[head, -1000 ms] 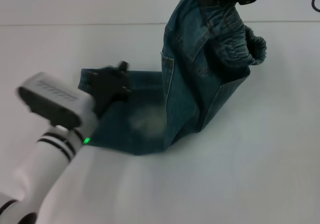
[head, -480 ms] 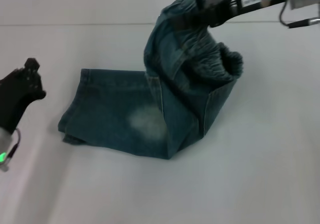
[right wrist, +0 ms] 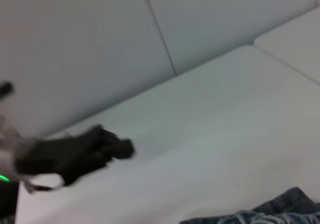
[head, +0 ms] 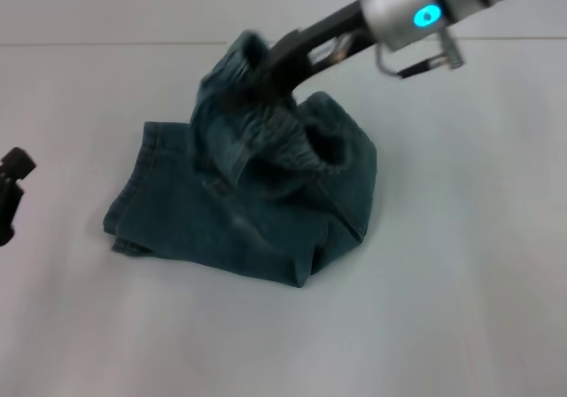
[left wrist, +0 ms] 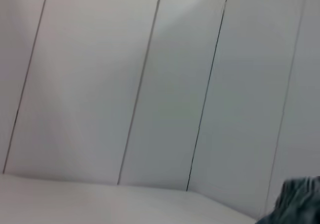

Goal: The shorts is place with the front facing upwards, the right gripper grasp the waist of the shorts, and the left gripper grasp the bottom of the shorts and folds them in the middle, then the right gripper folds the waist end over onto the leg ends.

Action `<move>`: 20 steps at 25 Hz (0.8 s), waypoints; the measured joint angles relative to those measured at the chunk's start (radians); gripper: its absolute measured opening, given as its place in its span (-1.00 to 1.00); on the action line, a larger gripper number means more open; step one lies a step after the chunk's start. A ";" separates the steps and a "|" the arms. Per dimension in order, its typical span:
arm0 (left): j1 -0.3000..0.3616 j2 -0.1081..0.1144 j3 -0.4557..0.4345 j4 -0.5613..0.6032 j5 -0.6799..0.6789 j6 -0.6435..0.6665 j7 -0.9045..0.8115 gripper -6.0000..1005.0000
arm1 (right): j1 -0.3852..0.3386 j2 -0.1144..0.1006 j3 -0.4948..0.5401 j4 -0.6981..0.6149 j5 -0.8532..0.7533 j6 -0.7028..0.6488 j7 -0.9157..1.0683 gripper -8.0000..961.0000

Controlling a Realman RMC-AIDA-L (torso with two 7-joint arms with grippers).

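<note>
Folding the waist end over the legs, we have the right gripper [head: 266,65] above the middle of the desk [head: 461,308], its fingers pinched on the elastic waistband of the denim shorts [head: 248,211]. The shorts lie already halved lengthwise, the leg ends stretched flat toward the desk's left edge, while the waist hangs bunched and lifted beneath our right arm, part way across the flat half. We judge this to be the last step of the task: the lengthwise fold looks done, and the waist is travelling toward the leg hems but has not yet landed.

Our left gripper [head: 11,189] sits off to the left edge of the desk, well apart from the cloth and carrying nothing; its fingers are shut.

The next move, as we read it, calls for carrying the waistband further toward the left hems, lowering it until the edges lie close together, then letting go so the top layer settles flat without dragging the bottom one.
</note>
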 joint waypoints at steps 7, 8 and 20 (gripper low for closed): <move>0.032 -0.012 -0.031 0.003 0.001 0.063 0.006 -0.99 | 0.136 0.071 -0.065 0.160 -0.102 0.101 -0.018 -0.78; 0.033 -0.014 -0.028 0.002 0.001 0.064 0.007 -0.99 | 0.151 0.073 -0.078 0.182 -0.101 0.119 -0.017 -0.78; 0.034 -0.017 -0.015 -0.012 0.004 0.097 0.007 -0.99 | 0.177 0.069 -0.100 0.198 -0.064 0.121 -0.015 -0.17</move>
